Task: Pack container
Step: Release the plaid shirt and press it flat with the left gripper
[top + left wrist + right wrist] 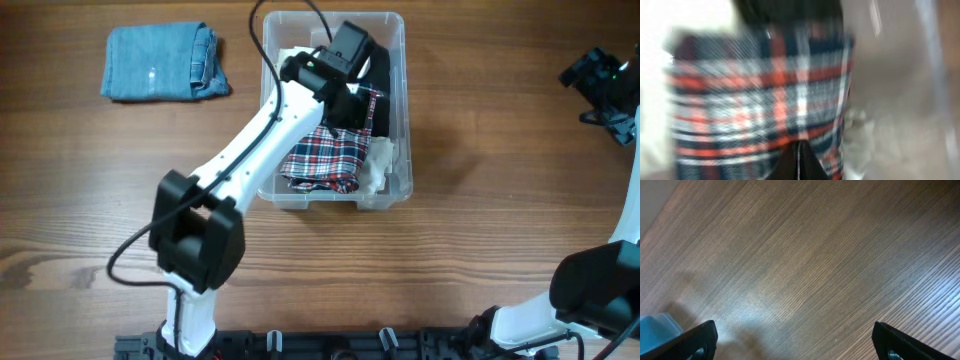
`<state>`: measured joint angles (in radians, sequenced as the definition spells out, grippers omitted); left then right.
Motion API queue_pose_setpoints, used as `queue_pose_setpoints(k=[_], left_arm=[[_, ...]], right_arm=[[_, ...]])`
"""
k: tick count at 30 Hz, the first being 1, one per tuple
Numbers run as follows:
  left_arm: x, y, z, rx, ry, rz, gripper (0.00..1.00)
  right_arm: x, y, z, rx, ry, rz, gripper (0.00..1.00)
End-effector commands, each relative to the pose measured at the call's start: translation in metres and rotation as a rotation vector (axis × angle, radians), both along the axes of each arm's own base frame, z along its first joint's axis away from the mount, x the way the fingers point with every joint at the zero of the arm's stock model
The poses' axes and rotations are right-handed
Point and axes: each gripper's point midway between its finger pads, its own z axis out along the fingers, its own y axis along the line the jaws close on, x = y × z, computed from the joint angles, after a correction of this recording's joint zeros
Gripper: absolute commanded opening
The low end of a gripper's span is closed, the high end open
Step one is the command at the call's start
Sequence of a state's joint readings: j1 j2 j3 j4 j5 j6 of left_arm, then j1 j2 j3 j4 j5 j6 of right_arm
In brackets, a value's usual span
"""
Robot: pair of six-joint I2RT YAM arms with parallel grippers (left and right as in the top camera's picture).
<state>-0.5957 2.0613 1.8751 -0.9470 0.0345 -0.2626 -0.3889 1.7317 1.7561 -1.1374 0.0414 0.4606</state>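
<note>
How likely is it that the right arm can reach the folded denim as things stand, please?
Probably not: the folded denim lies far left, with the clear container and left arm between it and the right arm.

The left wrist view is smeared throughout. The plaid cloth (760, 90) covers its left and middle part as soft stripes. A dark mass (790, 10) at the top edge has no readable shape. A dark wedge (797, 165) clipped by the bottom edge cannot be identified.

From overhead, the left arm (260, 130) lies across the bin (404, 100) and covers parts of the plaid cloth, a black cloth (380, 60) and a white cloth (382, 160). The tips of the left tool (345, 100) are buried under its own body, so their spacing cannot be read.

The right tool (600, 75) is small and dark, and the right arm (600, 280) is cut by the picture's right edge. In the right wrist view only its fingertips (700, 340) show, set far apart and clipped at the bottom corners. A pale blue corner (655, 330) is cut off at lower left and cannot be named.
</note>
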Motion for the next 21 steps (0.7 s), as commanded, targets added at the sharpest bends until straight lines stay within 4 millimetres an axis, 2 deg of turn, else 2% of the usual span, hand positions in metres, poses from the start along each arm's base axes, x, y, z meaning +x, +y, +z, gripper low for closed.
queue_pose_setpoints(k=[1, 7, 10, 14, 19, 21], left_arm=[[0.032, 0.028, 0.04, 0.043, -0.174, 0.163, 0.04], [0.056, 0.041, 0.032, 0.023, -0.193, 0.226, 0.04], [0.06, 0.046, 0.021, -0.001, -0.155, 0.265, 0.04], [0.056, 0.036, 0.002, -0.03, -0.091, 0.235, 0.04], [0.041, 0.012, -0.036, -0.045, 0.018, 0.196, 0.04], [0.037, 0.006, -0.045, -0.045, 0.039, 0.208, 0.04]], right_arm=[[0.002, 0.002, -0.004, 0.016, 0.001, -0.006, 1.0], [0.002, 0.002, -0.004, 0.016, 0.001, -0.006, 1.0], [0.002, 0.002, -0.004, 0.015, 0.001, -0.006, 1.0], [0.002, 0.002, -0.004, 0.016, 0.001, -0.006, 1.0], [0.002, 0.002, -0.004, 0.016, 0.001, -0.006, 1.0], [0.002, 0.002, -0.004, 0.016, 0.001, -0.006, 1.0]])
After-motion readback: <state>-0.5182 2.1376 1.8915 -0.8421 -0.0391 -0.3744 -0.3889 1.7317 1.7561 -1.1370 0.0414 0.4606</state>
